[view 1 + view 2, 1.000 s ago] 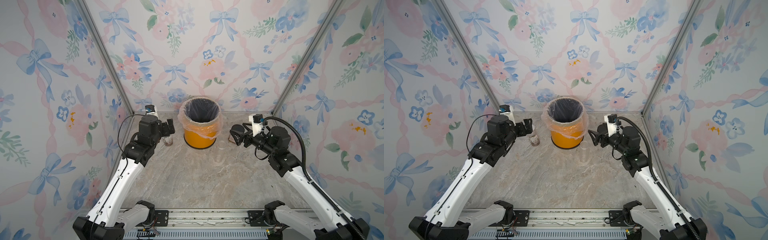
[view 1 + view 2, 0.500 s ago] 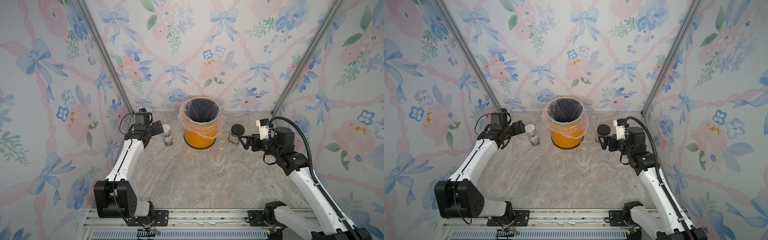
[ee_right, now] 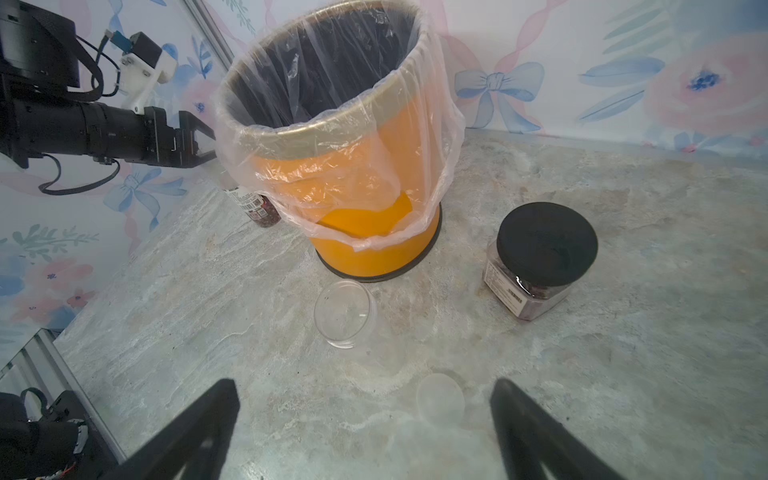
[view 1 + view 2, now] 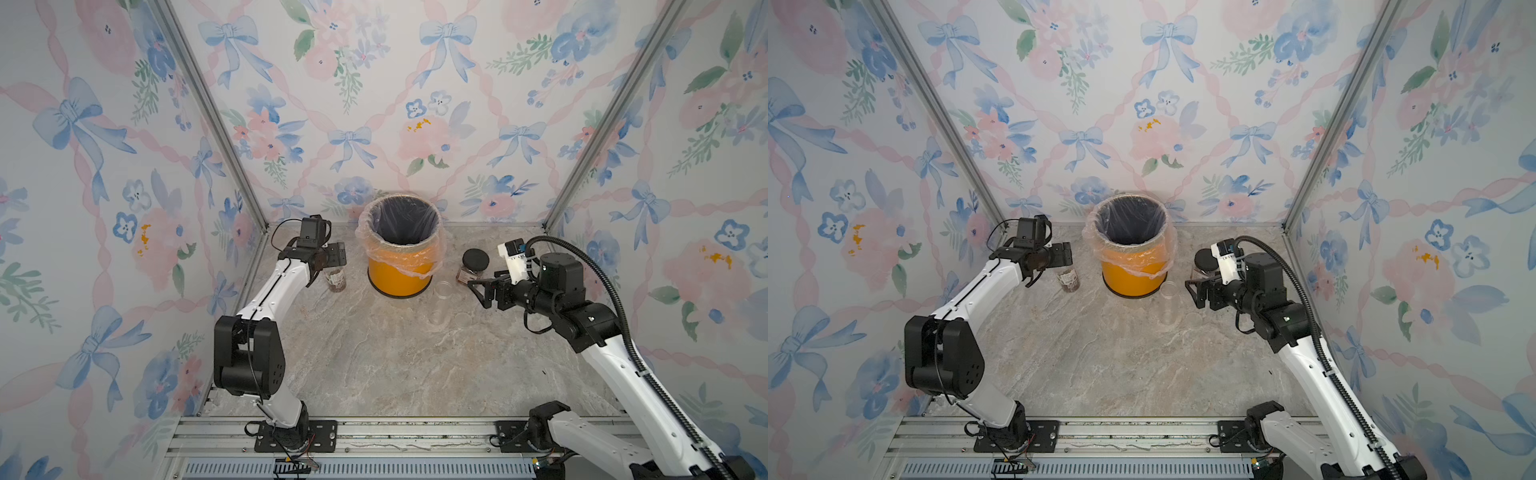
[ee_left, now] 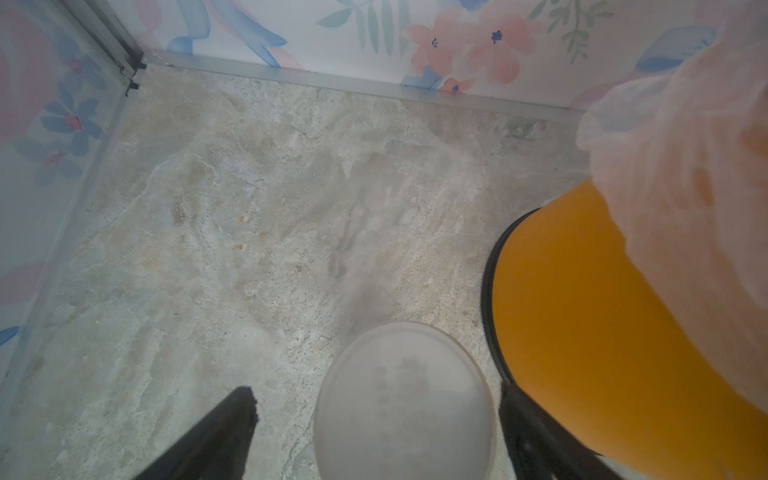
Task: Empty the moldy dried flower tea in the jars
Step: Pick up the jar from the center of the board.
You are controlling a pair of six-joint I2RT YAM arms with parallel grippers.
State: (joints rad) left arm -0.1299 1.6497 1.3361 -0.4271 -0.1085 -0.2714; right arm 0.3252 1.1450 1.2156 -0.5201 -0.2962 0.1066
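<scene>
two jars hold tea, one stands open, both grippers wide

the moldy dried flower tea [image 3: 536,305] shows as dark reddish-brown bits low in the squarish labelled jar [image 3: 505,291], which is capped by a black lid [image 3: 546,245]. more of it shows through the wall of the round jar [image 3: 249,199]. in both top views the round jar stands at the left of the orange bin [image 4: 399,274] and the squarish one at its right, each near the bin's base. a plastic liner [image 3: 436,124] is draped over the bin's rim. the tall slim jar [image 3: 347,320] stands upright and uncapped on the table [image 4: 374,365] in front of the bin, toward the right. its translucent lid [image 3: 440,397] lies flat just beside it.

the left gripper [image 5: 376,392] hangs over the round jar with its jaws spread wide. in the left wrist view one black finger sits on either side of the white lid [image 5: 405,399] — whether either one touches the lid i cannot tell, and nothing is clamped.

the right gripper [image 3: 365,386] is spread just as wide and holds nothing. it hovers above the table near the translucent lid — in a top view its fingertips point toward the bin, with the squarish jar close behind them.
</scene>
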